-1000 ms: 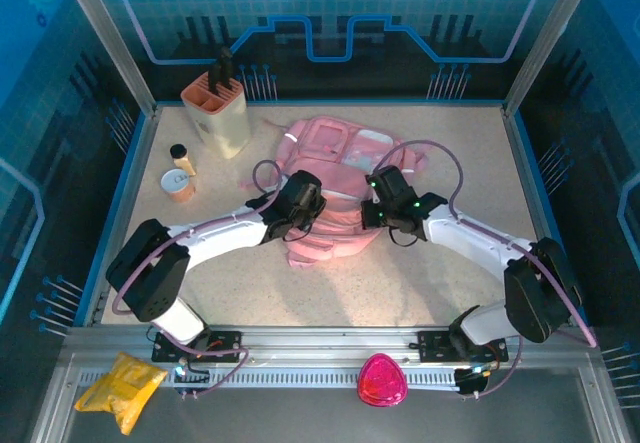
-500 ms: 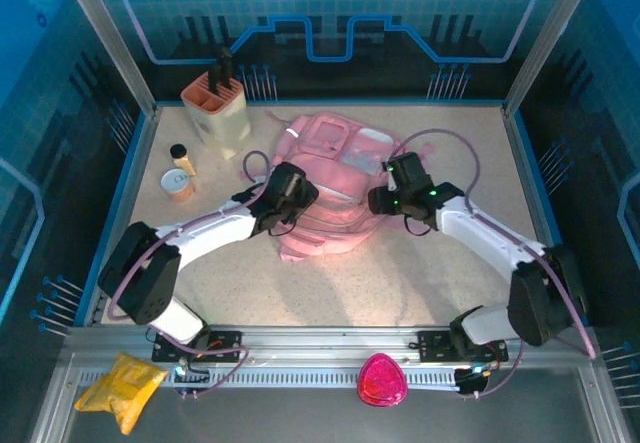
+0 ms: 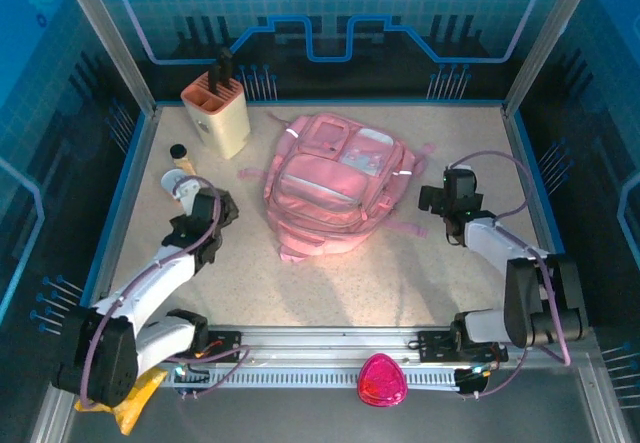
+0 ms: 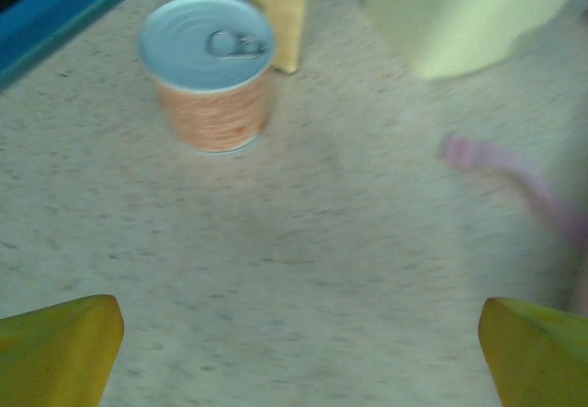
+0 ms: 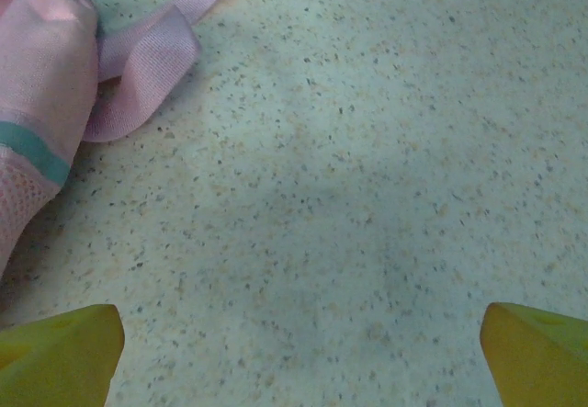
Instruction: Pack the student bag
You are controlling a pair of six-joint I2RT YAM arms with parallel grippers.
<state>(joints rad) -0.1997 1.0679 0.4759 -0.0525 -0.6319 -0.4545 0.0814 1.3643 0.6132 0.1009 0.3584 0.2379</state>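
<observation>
Release and withdrawal from the student bag (image 3: 335, 183). A second earlier both arms were bent over the bag with jaws shut on its fabric. Now the left arm (image 3: 150, 273) has swung back toward the table's left side and the right arm (image 3: 500, 248) toward its right. Both pairs of jaws stand wide apart and hold nothing; the yellow fingertips (image 4: 55, 347) frame only bare surface. The bag, bunched beneath the arms before, lies flat and free with its front pockets upward, at the middle of the table (image 3: 400, 283) toward the far side, one strap (image 5: 147, 67) trailing to the right. This reads as the end of a positioning step, with packing proper yet to come. The left jaws face a small ring-pull can (image 4: 209, 72), beside a dark-capped bottle (image 3: 181, 156) and near the beige slotted holder (image 3: 217, 111), all well apart from the bag. The surface is speckled beige with a blue rim. It sits inside an aluminium-framed, blue-lit enclosure, and on the near rail lie a yellow packet (image 3: 120, 388) and a magenta object (image 3: 381, 380).
</observation>
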